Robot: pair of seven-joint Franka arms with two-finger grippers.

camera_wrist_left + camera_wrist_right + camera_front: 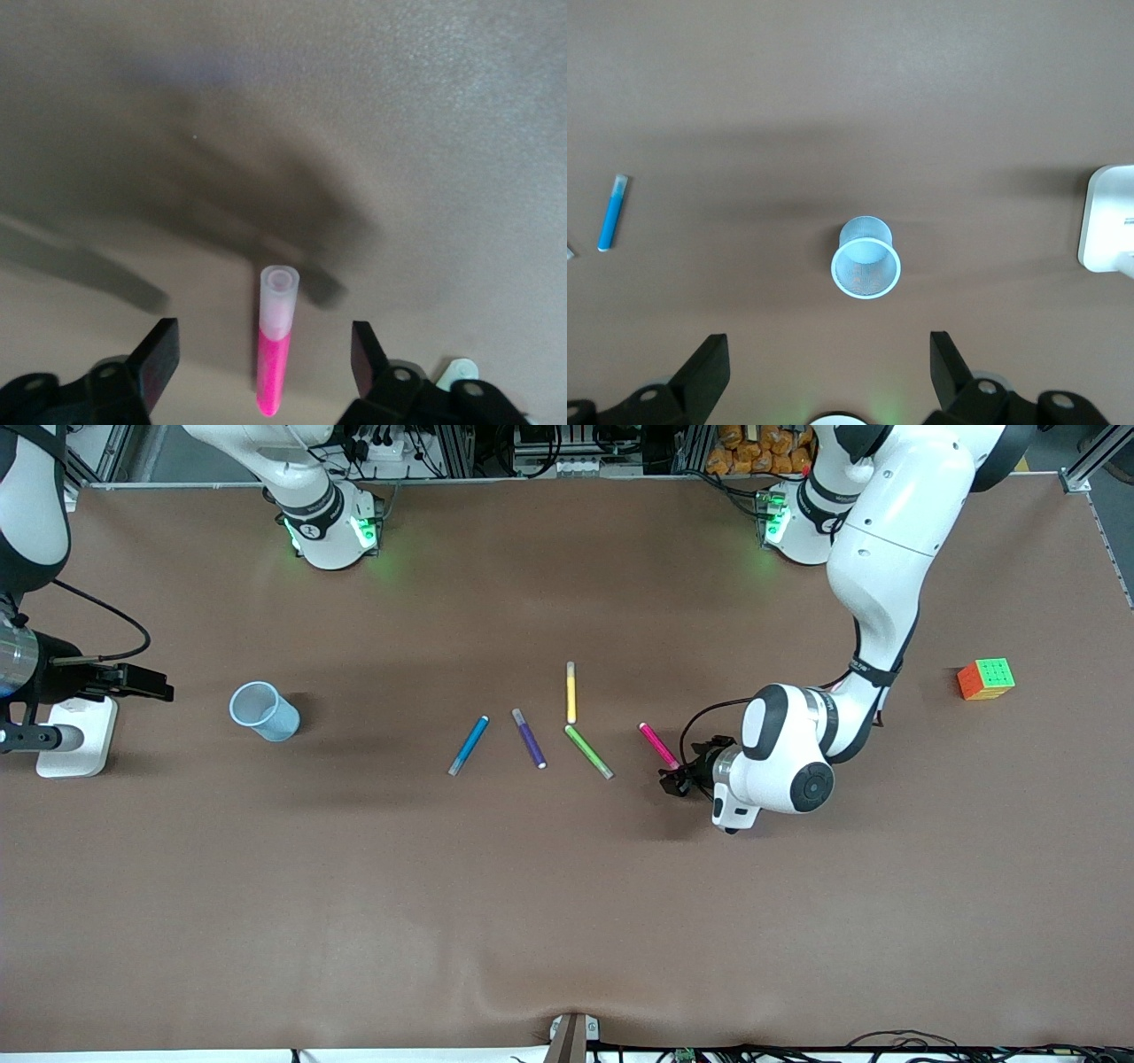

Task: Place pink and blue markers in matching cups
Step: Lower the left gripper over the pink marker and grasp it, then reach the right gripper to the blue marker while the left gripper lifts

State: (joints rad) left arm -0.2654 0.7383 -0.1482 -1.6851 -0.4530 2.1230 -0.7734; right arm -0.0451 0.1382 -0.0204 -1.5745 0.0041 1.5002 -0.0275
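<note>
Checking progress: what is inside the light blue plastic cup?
Nothing: the upright light blue translucent plastic cup shows a bare bottom in the right wrist view. The slim blue marker lies on the brown table.

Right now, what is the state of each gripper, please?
Left gripper: open, fingers either side of the magenta-pink marker, holding nothing.
Right gripper: open, empty, over the light blue translucent cup.

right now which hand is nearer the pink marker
Left. The left hand is down at the pink marker, open fingers either side of it. The right hand, also open, is up over the light blue cup at the right arm's end of the table.
</note>
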